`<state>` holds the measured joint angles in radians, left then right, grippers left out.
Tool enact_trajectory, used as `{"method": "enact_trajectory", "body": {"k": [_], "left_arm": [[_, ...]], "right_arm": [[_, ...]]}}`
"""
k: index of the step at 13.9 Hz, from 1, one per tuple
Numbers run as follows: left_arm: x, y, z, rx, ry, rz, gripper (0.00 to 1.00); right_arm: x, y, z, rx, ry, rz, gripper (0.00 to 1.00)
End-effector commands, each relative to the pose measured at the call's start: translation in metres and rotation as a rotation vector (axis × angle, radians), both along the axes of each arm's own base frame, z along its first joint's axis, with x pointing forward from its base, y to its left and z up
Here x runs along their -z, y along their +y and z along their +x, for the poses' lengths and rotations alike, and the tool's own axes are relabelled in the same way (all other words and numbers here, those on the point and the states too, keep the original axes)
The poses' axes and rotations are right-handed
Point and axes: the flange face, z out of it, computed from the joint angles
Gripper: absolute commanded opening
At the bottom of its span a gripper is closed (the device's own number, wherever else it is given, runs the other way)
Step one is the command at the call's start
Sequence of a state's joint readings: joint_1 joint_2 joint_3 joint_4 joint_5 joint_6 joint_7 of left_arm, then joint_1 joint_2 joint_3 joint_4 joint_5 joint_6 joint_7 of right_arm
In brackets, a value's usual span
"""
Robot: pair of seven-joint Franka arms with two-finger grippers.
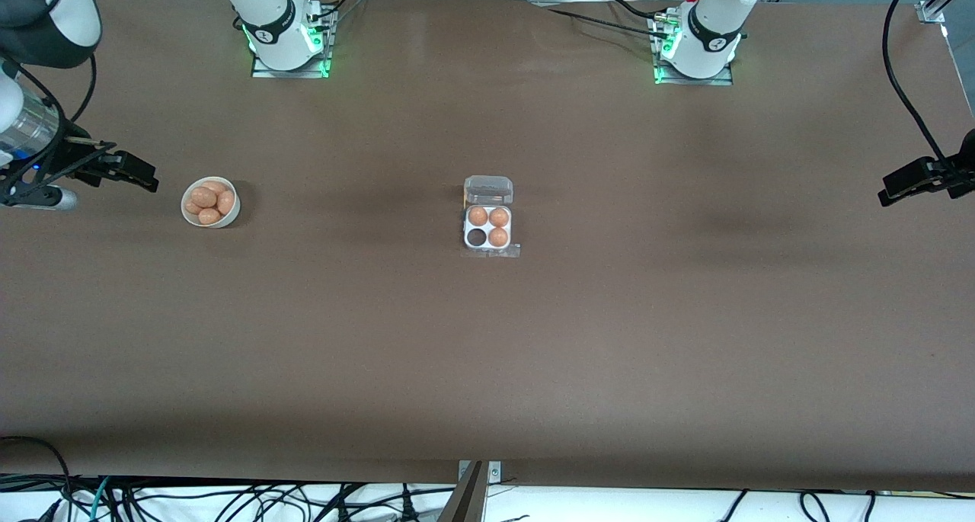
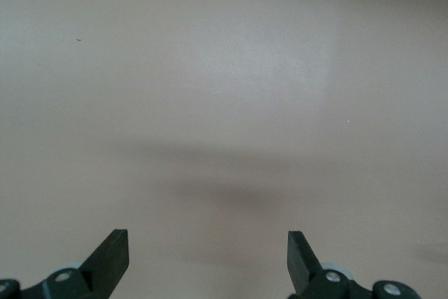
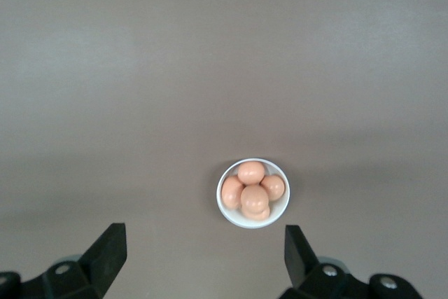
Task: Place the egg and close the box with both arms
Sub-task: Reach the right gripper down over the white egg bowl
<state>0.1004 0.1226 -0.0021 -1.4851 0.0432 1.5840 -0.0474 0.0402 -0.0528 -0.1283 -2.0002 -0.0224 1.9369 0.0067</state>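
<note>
The box [image 1: 488, 228] sits mid-table with its clear lid [image 1: 488, 190] open; three of its cells hold orange-brown eggs and one cell [image 1: 477, 237] is empty. A round white bowl [image 1: 210, 203] toward the right arm's end holds several more eggs [image 1: 204, 196]; it also shows in the right wrist view [image 3: 253, 193]. My right gripper [image 1: 129, 170] is open and empty, up in the air beside the bowl at the table's end. My left gripper [image 1: 910, 180] is open and empty over bare table at the left arm's end; its wrist view shows only its fingers [image 2: 112, 255] and tabletop.
The brown tabletop [image 1: 487, 339] stretches wide around the box. Both arm bases [image 1: 289, 38] stand at the table's edge farthest from the front camera. Black cables [image 1: 906, 88] hang near the left gripper.
</note>
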Motion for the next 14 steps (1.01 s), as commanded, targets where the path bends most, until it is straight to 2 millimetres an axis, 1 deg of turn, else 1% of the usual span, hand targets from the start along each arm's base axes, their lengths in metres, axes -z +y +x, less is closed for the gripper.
{"method": "enact_trajectory", "body": {"k": [1, 2, 4, 5, 6, 8, 10, 12, 13, 14], "left_arm": [[-0.006, -0.001, 0.001, 0.015, 0.008, 0.018, 1.00], [-0.006, -0.002, 0.001, 0.016, 0.008, 0.018, 1.00], [-0.006, -0.002, 0.001, 0.016, 0.008, 0.018, 1.00], [-0.006, -0.002, 0.001, 0.016, 0.008, 0.018, 1.00], [-0.006, -0.002, 0.001, 0.016, 0.008, 0.017, 1.00], [-0.006, -0.002, 0.001, 0.016, 0.008, 0.017, 1.00], [-0.006, -0.002, 0.001, 0.016, 0.008, 0.018, 1.00], [-0.006, -0.002, 0.001, 0.016, 0.008, 0.021, 1.00], [-0.006, -0.002, 0.001, 0.016, 0.008, 0.021, 1.00], [-0.006, -0.002, 0.001, 0.016, 0.008, 0.021, 1.00]], "right_arm": [[0.042, 0.002, -0.053, -0.019, -0.068, 0.020, 1.00], [0.057, 0.000, -0.061, -0.025, -0.076, 0.022, 1.00], [0.076, -0.018, -0.067, -0.058, -0.092, 0.023, 1.00], [0.093, -0.027, -0.070, -0.069, -0.100, 0.021, 1.00], [0.110, -0.032, -0.076, -0.077, -0.124, 0.016, 1.00], [0.143, -0.031, -0.087, -0.093, -0.148, 0.006, 1.00], [0.173, -0.031, -0.085, -0.099, -0.113, -0.003, 1.00], [0.201, -0.033, -0.080, -0.147, -0.113, -0.022, 1.00], [0.210, -0.033, -0.080, -0.160, -0.106, -0.026, 1.00], [0.213, -0.033, -0.081, -0.160, -0.100, -0.025, 1.00]]}}
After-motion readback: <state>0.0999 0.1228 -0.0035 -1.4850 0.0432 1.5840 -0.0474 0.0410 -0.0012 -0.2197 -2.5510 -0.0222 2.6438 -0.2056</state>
